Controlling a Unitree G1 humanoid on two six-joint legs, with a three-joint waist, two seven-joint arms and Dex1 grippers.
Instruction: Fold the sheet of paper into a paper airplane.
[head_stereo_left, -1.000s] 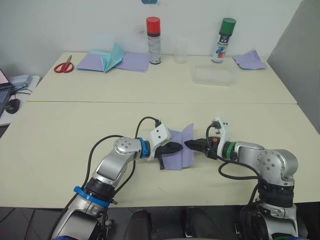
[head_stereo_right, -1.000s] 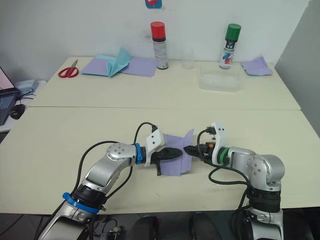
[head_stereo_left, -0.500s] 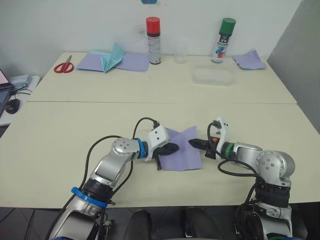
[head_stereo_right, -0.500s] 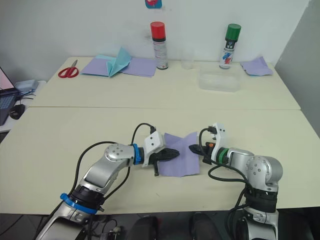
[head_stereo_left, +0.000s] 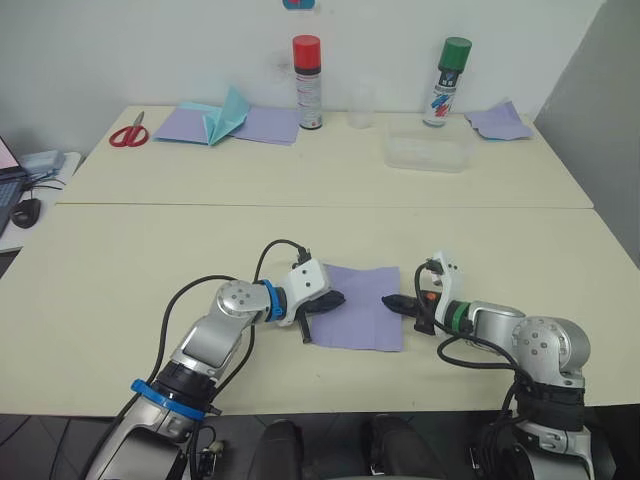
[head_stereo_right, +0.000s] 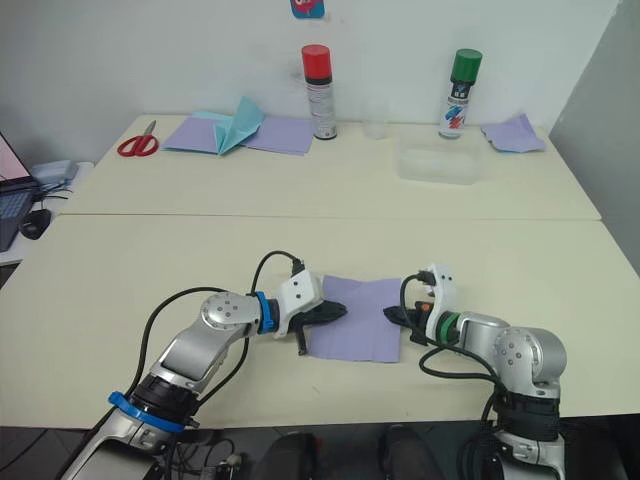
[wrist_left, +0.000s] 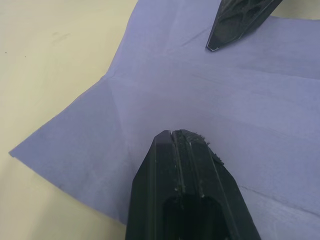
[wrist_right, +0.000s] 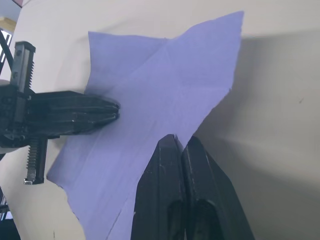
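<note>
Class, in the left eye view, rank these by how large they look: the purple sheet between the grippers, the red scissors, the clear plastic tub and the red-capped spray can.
1. sheet of paper
2. clear plastic tub
3. red-capped spray can
4. red scissors

The sheet lies nearer the camera, which flatters it.

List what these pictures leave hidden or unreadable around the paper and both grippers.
- Sheet of paper: its underside, against the table.
- Right gripper: whether the closed fingers pinch the paper's edge; the right wrist view is too close.
- Spray cans: label print too small in the eye views.
</note>
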